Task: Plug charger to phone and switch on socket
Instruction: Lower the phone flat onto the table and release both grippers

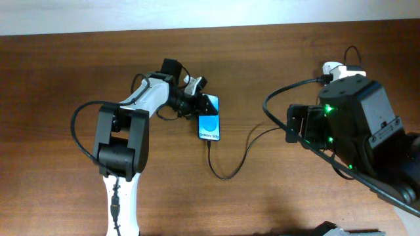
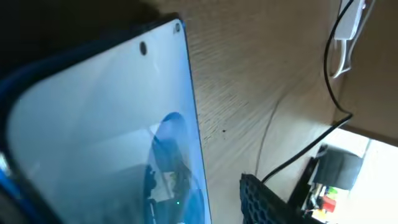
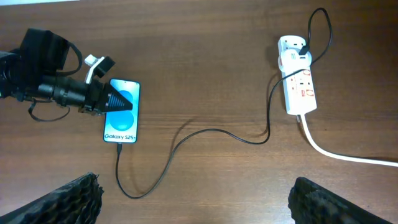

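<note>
The phone (image 3: 122, 112) lies flat on the table with its blue screen up; it also shows in the overhead view (image 1: 210, 119) and fills about the left half of the left wrist view (image 2: 106, 124). The black charger cable (image 3: 186, 134) runs from the white adapter (image 3: 293, 59) on the socket (image 3: 298, 84) to the phone's bottom edge, where its tip sits. My left gripper (image 3: 117, 101) rests on the phone's upper part, jaws partly apart, with one finger (image 2: 261, 199) just off the phone's edge. My right gripper (image 3: 199, 205) is wide open and empty, high above the table.
The socket's thick white cord (image 3: 339, 152) runs off to the right. In the overhead view my right arm (image 1: 357, 124) covers most of the socket (image 1: 333, 68). The cable loops below the phone (image 1: 226, 176).
</note>
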